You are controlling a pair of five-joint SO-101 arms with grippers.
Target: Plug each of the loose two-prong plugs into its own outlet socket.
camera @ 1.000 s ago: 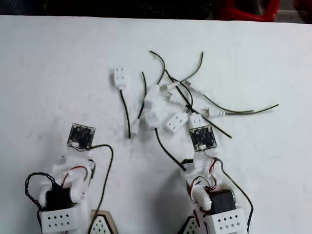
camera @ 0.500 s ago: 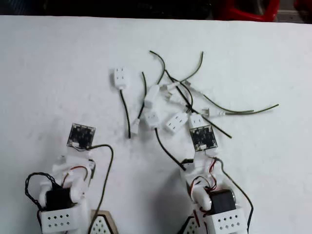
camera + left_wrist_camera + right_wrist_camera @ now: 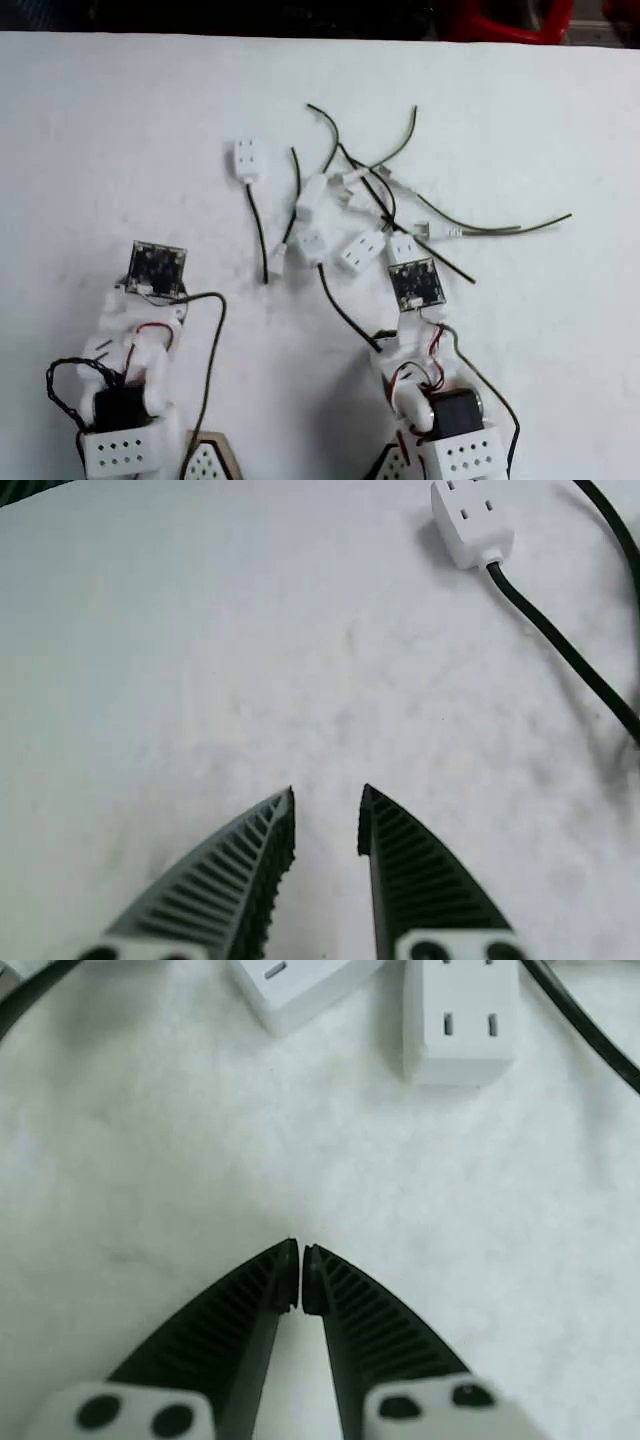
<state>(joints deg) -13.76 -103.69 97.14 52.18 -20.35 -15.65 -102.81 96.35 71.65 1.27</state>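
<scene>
Our left arm (image 3: 135, 330) has just crept up the frame a bit, closer to the lone outlet socket (image 3: 247, 158) in the upper middle of the surface (image 3: 120, 120), with its jaws slightly apart and empty. The right arm (image 3: 425, 370) hasn't budged below the tangle of plugs and sockets (image 3: 362, 250), jaws pinched together on nothing. We reckon nothing's plugged in yet.

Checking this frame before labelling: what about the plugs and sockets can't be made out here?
High view: in the tangle, crossing cords hide which cord joins which plug; prongs are too small to see.
Right wrist view: the slanted white block is cut off by the picture's edge.
Left wrist view: the socket's black cable runs off the edge.
</scene>
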